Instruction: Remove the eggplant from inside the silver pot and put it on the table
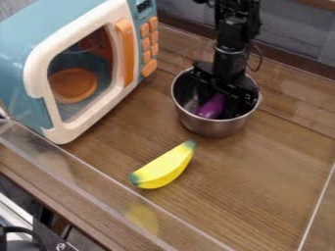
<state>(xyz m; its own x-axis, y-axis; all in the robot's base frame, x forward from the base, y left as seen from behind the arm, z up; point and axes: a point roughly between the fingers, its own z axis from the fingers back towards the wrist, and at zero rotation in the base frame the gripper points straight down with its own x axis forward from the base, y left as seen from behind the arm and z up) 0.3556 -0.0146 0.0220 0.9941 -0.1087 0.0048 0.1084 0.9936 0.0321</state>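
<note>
Eggplant (211, 106), purple and glossy, lying inside the silver pot, beneath and beside the black gripper (225, 93). Largest in the view is the brown wood-grain surface (249, 186), which carries the other objects and has a clear raised rim along its near edge. Next in size is the toy microwave (98, 59), with a blue body, a white-framed window and a column of orange buttons; an orange round plate (73, 85) is visible through the window. The robot arm (236, 34), black, descends from the top edge of the view, and its lower end reaches into the pot. The silver pot (216, 123), round and shiny with no lid, stands upright to the right of the microwave, apart from it. The banana (164, 166), yellow with green tips, lies on the surface in front of the pot and near it, set diagonally. The gripper is within the pot's opening, close to the eggplant; its dark fingers merge with the shaded interior, so whether they are apart, together or clamped on the eggplant cannot be determined.
</note>
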